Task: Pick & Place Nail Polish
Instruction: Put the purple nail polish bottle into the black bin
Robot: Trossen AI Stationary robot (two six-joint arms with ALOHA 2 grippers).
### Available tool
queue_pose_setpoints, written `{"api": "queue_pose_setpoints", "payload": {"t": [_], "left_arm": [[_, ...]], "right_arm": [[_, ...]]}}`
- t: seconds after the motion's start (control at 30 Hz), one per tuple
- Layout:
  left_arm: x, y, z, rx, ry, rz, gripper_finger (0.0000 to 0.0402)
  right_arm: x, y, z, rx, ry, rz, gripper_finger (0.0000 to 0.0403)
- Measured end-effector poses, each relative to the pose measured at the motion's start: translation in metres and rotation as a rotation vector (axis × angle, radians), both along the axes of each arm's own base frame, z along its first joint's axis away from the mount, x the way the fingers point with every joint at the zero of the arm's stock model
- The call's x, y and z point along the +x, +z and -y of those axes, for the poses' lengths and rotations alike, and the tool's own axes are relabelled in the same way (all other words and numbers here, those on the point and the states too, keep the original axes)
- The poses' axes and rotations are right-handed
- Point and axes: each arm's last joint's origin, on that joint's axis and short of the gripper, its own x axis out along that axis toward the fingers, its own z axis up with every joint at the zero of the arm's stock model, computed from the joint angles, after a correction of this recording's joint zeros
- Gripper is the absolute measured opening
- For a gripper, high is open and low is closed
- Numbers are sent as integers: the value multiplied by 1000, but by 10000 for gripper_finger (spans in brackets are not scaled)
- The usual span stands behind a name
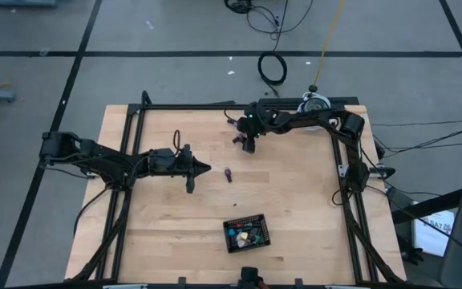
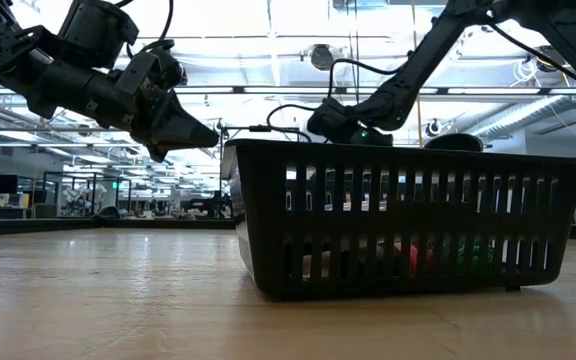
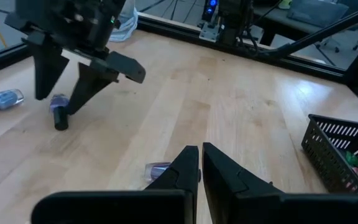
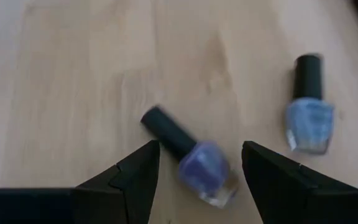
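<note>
Nail polish bottles lie on their sides on the wooden table. A purple bottle [image 4: 197, 158] with a dark cap lies between the two fingers of my open right gripper [image 4: 201, 180], which stand on either side of it, near the far edge [image 1: 249, 144]. Next to it lies a light-blue bottle [image 4: 308, 118]. Another purple bottle [image 1: 228, 174] lies mid-table, just ahead of my shut left gripper [image 1: 205, 168], which hangs above the table with nothing between its fingers. Several more bottles sit inside the black basket [image 1: 247, 218].
The black slatted basket [image 2: 408, 215] stands near the table's front edge, right of centre. A dark frame [image 1: 215, 107] runs along the table's far edge and sides. Bare wood lies between the arms and the basket.
</note>
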Motion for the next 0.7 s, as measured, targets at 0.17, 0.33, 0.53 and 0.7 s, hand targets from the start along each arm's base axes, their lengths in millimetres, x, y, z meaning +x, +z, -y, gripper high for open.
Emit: {"api": "queue_pose_setpoints", "payload": {"t": [0.17,0.33,0.53,0.7], "left_arm": [[0,0,0,0,0,0,19],[0,0,0,0,0,-2,19],[0,0,0,0,0,-3,19],[0,0,0,0,0,-3,19]], "right_arm": [[-4,-4,-4,0,55,-89,215],[-11,-7,-7,49,58,-169,214],[-7,-4,-12,44,50,-153,214],[-2,-1,-12,60,-25,-103,214]]}}
